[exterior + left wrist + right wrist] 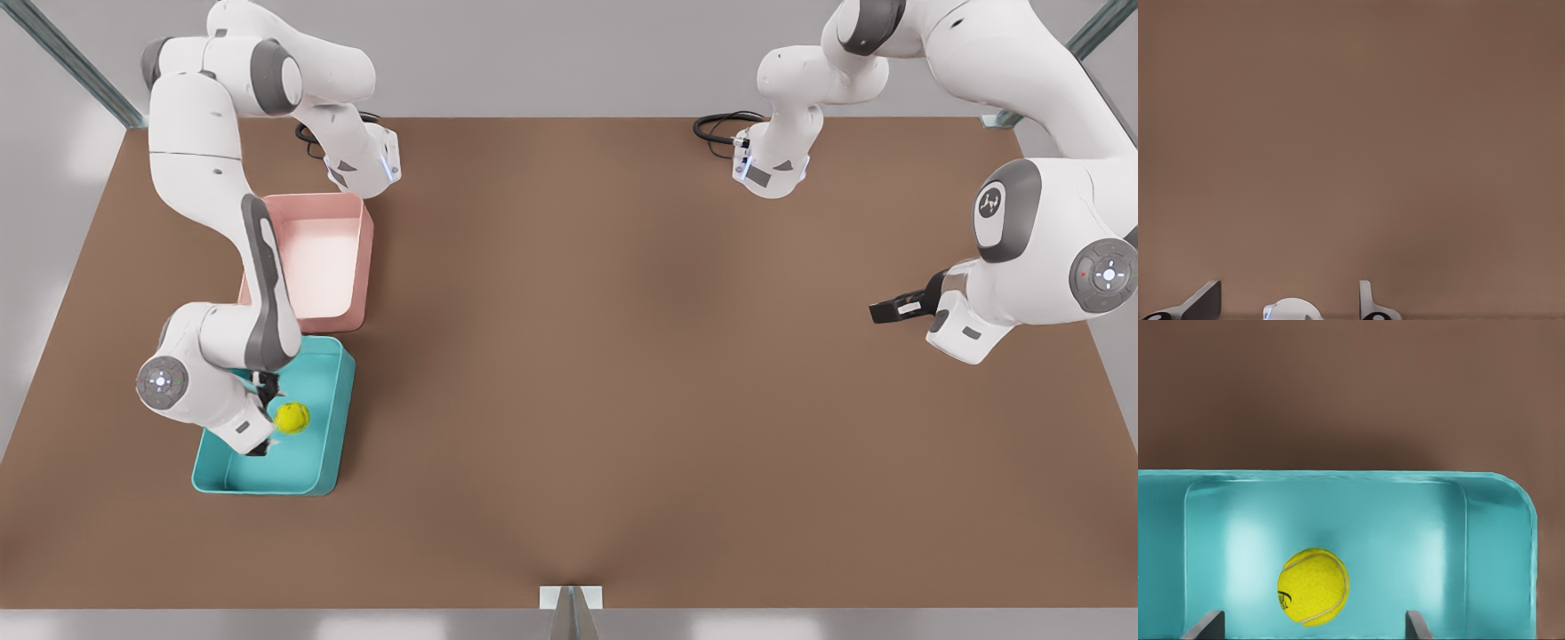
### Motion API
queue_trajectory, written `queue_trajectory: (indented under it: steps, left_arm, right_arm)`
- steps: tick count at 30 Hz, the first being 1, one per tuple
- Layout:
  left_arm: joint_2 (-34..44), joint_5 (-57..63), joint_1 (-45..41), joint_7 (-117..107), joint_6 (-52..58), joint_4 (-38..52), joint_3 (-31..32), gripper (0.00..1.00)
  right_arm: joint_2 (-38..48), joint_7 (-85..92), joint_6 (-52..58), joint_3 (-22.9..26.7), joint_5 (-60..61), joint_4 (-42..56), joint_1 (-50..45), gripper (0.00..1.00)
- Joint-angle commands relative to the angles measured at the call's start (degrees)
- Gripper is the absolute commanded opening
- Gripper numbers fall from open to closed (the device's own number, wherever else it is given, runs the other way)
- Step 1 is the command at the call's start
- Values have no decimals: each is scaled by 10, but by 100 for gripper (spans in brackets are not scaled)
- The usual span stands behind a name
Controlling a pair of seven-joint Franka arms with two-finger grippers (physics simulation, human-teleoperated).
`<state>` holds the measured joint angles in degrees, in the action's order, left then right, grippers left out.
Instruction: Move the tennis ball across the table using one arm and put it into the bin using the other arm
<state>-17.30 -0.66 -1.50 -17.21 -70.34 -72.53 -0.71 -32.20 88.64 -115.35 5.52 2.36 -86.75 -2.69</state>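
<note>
Nearest, at about eight o'clock on the table [569, 400] in the front view, the bin [316, 462] holds the tennis ball [292, 417], which lies free between the spread fingers [1205, 625] of the right hand [264, 416] above it. Just beyond at ten o'clock, touching the bin's far end, a pink tub [324, 258] sits partly hidden by the right arm. Farther off at three o'clock the left hand [893, 308] waits over bare table with its fingers wide, their bases cut off in its wrist view.
</note>
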Motion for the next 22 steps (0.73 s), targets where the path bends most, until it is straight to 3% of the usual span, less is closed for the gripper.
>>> queue_trajectory:
  steps: [1, 3, 4, 5, 7, 8, 22]
  left_arm:
    - [1, 0, -1, -1, 0, 0, 0, 100]
    - [1, 0, -1, -1, 0, 0, 0, 100]
    - [1, 0, -1, -1, 0, 0, 0, 100]
    - [1, 0, -1, -1, 0, 0, 0, 100]
    - [1, 0, -1, 0, 0, 0, 0, 100]
    - [1, 0, -2, 0, 0, 0, 0, 100]
    - [-1, 0, -3, 0, 0, 0, 0, 100]
  right_arm:
    - [-5, -769, 240, 0, 19, 77, -6, 100]
    - [12, -968, 337, 3, 0, 160, -26, 100]
    - [36, -981, 405, -5, -4, 202, -27, 100]
    - [94, -1001, 446, -5, -14, 193, -39, 100]
    - [260, -1008, 433, -6, -20, 77, -35, 100]
    - [289, -1008, 418, -7, -19, 48, -28, 100]
    - [284, -998, 412, -9, -18, 42, -21, 100]
